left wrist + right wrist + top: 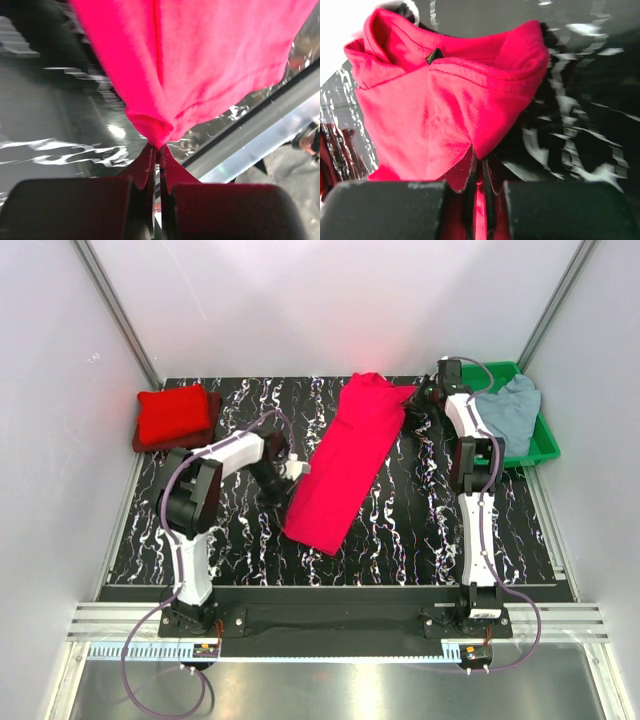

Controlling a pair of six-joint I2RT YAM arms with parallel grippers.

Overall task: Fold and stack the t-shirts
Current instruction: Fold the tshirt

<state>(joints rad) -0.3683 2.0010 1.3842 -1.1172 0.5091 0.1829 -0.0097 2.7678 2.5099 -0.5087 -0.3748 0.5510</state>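
Note:
A bright red t-shirt lies stretched in a long diagonal strip across the middle of the black marbled table. My left gripper is shut on its left edge; the left wrist view shows the cloth pinched at the fingertips. My right gripper is shut on the collar end at the back; the right wrist view shows the neck and label. A folded red t-shirt lies at the back left. A pale grey-blue t-shirt lies in the green tray.
The green tray stands at the back right corner, right beside my right arm. White walls close in the back and sides. The table's front edge runs just before the arm bases.

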